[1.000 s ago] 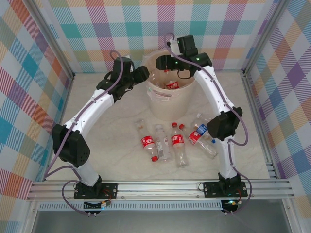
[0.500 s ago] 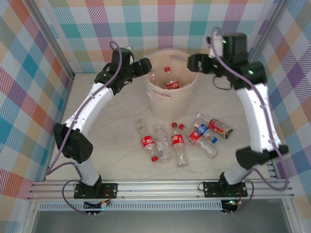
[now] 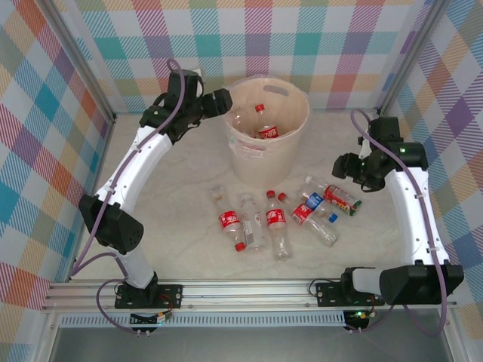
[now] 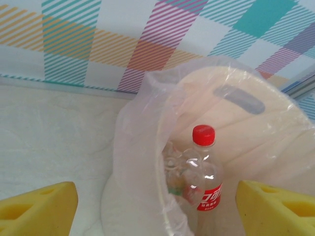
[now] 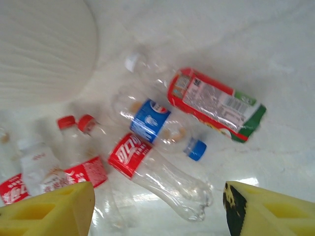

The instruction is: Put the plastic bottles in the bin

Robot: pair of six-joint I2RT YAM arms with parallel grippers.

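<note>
**A:** Where is the bin, and what is in it?

**B:** The bin (image 3: 290,102) stands near the far edge of the worktop (image 3: 166,226), about the middle. A red-capped bottle (image 4: 203,169) stands inside against the wall, with at least 1 clear bottle beside it.

**A:** And the left gripper?

**B:** The left gripper (image 4: 157,209) hangs just beside the bin's left rim. Its pads are wide apart with nothing between them. It looks over the liner (image 4: 135,147) into the bin. I judge this is a dropping place, so that a bottle falls inside and not on the rim.

**A:** And the other bottles?

**B:** 6 lie on their sides in the middle of the worktop, between the bin and the near edge.

**A:** What does the right gripper do?

**B:** The right gripper (image 5: 157,209) hangs above the right end of that group, also wide and empty. The blue-labelled bottle (image 5: 150,120) is below it. The bottles lie close together there, so I think wide pads help to take only 1.
</note>
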